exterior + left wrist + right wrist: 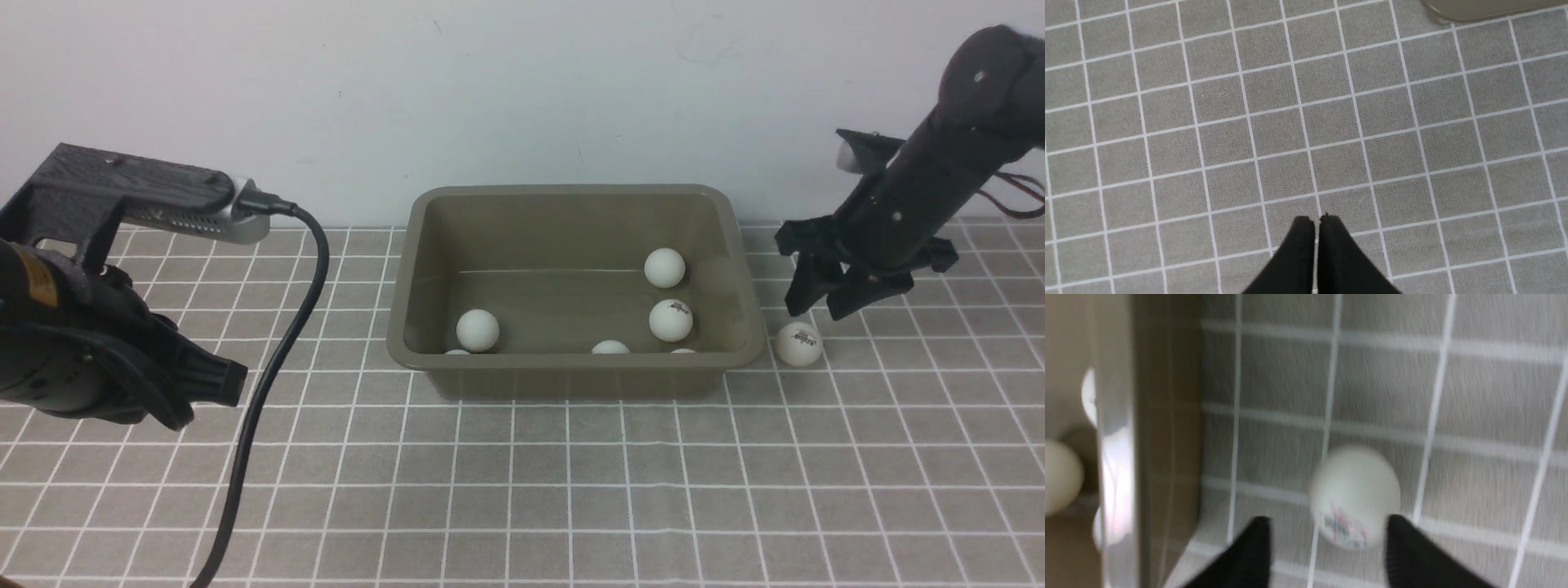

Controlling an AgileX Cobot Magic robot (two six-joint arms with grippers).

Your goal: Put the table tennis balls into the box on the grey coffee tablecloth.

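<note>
Front view: six table tennis balls (664, 268) are seen inside the box (571, 371). One last ball (798, 343) is left on the grey coffee tablecloth (571, 490), just beside the box, below the spread-open right end effector (816, 312). The left end effector (1316, 218) is clenched and empty.

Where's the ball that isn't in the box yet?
In the front view the loose ball sits on the cloth on the robot's right, off the right end of the box, below the open right gripper.

The box (571, 371) was olive-brown. The table tennis balls (798, 343) were white, some with a dark logo. The tablecloth (571, 490) was grey-brown with a thin white grid.
</note>
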